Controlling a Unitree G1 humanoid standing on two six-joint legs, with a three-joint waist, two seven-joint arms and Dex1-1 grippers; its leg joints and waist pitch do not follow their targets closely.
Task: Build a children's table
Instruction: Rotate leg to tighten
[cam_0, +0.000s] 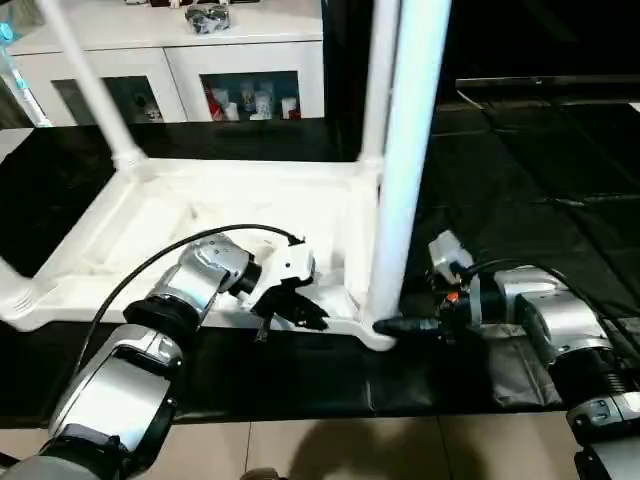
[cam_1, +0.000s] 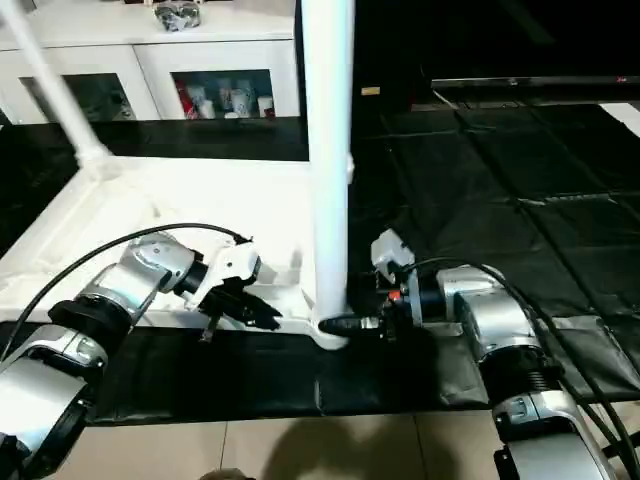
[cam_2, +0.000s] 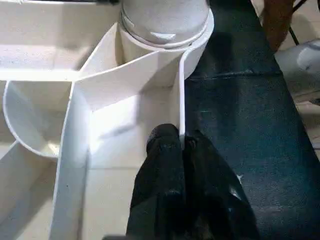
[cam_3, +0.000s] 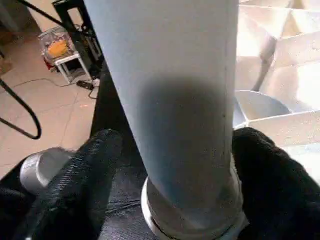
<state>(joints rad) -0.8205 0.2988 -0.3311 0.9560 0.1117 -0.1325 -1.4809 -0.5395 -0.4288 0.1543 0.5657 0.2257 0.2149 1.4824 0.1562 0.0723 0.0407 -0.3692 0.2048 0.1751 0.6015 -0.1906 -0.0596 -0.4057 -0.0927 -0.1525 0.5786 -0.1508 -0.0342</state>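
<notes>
White plastic across the middle of the head view: the table top (cam_0: 200, 215) lies upside down on a black mat (cam_0: 520, 190), ribbed underside facing up. At its near right corner, centre of the frame, one leg (cam_0: 405, 150) stands upright in its round socket (cam_2: 165, 35), running up out of the top edge. Another leg (cam_0: 90, 85) rises tilted from the far left corner, upper left of the frame, and a third (cam_0: 375, 80) stands behind the near one. Lower centre-left, the left gripper (cam_0: 290, 308) has its fingers (cam_2: 170, 190) pinched shut on the thin rim wall of the top, just beside that near socket; the wrist view shows the wall pressed between the two black pads. Lower right, the right gripper (cam_1: 352, 324) reaches in level at the base of the near leg, its fingers (cam_3: 95, 170) spread wide on either side of the leg, with gaps showing, so no clamp on it. Up at the top left stands a white cabinet (cam_0: 180, 70) with glass doors. Pale floor tiles (cam_0: 350, 450) run along the bottom edge.
</notes>
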